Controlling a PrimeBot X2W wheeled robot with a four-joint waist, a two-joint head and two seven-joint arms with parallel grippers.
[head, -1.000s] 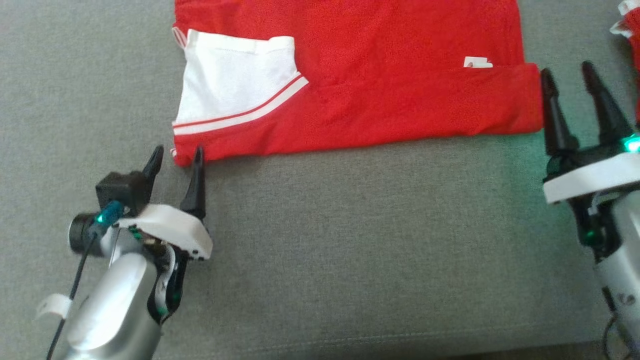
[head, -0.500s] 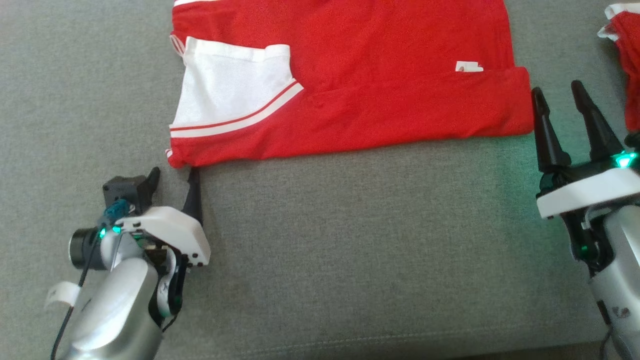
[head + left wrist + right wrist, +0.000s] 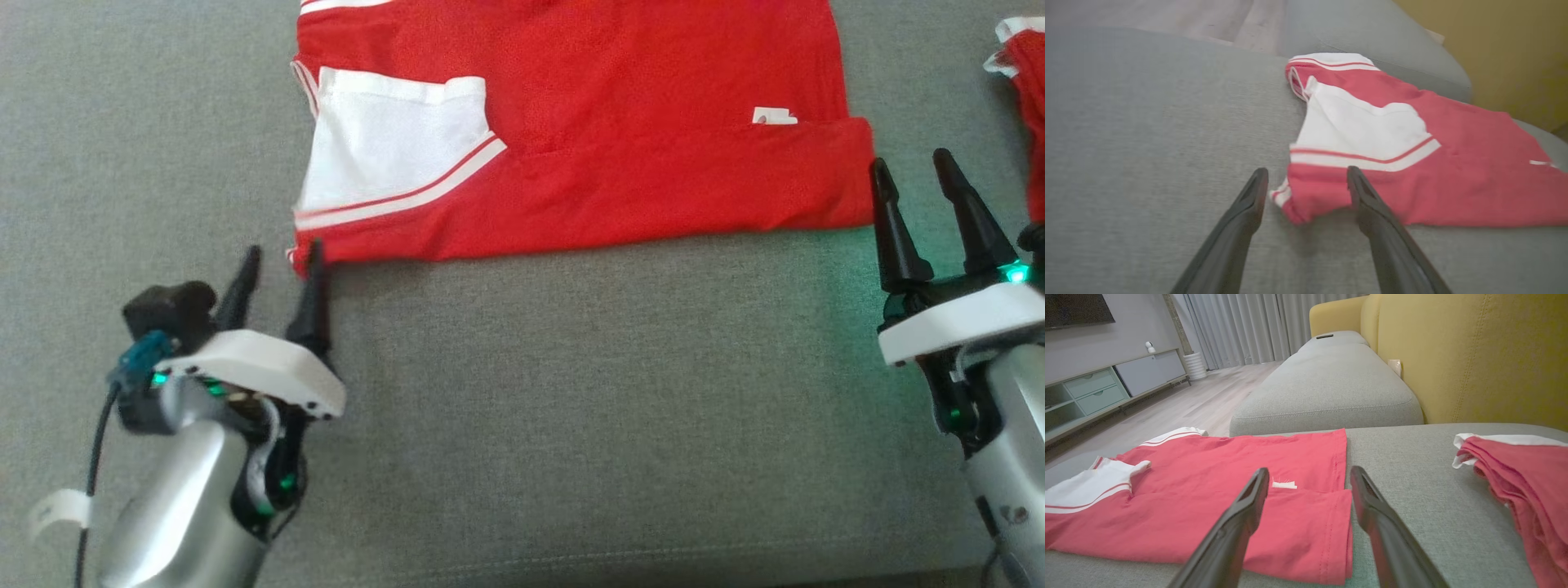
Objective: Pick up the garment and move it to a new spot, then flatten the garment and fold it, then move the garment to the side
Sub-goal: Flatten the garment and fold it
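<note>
Grey woven sofa cushion (image 3: 571, 408), seen from the head camera, where a folded red jersey garment with a white sleeve panel (image 3: 620, 163) lay flat across its far part. Left gripper (image 3: 286, 249) stood with fingers apart at the garment's near left corner; right gripper (image 3: 911, 159), equally spread, sat just beside its right edge, near a second folded red cloth (image 3: 1030, 98). Left wrist camera: that corner lay between the parted fingers, ungripped. Right wrist camera: the garment's side edge appeared between the spread fingers, a yellow upholstered backrest (image 3: 1474, 355) behind

Soft even light, slight blur.
</note>
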